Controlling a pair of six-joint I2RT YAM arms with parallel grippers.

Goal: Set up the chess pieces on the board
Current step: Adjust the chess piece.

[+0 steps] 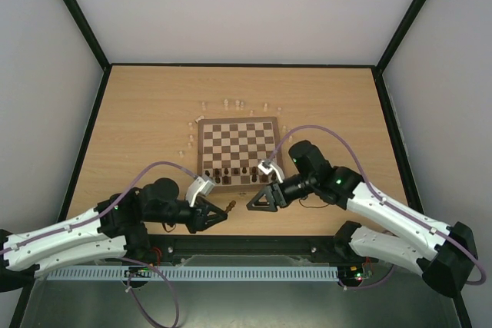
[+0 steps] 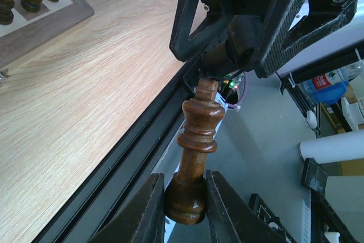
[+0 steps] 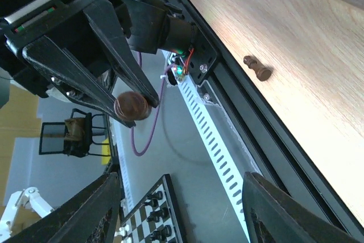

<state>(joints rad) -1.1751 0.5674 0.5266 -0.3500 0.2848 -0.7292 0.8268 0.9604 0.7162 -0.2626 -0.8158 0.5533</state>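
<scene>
Because the left gripper (image 2: 183,211) pinches the dark king (image 2: 199,135) by its base, head toward the spread right gripper (image 3: 179,203), a handover near the board (image 1: 238,144) seems intended.

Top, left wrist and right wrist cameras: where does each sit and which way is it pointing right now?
Top: above, behind the bases, looking down on board; both arms show.
Left wrist: faces right pincer; own fingers grip dark king.
Right wrist: faces left pincer; own fingers spread.
Shared: both wrist views show the king.
</scene>
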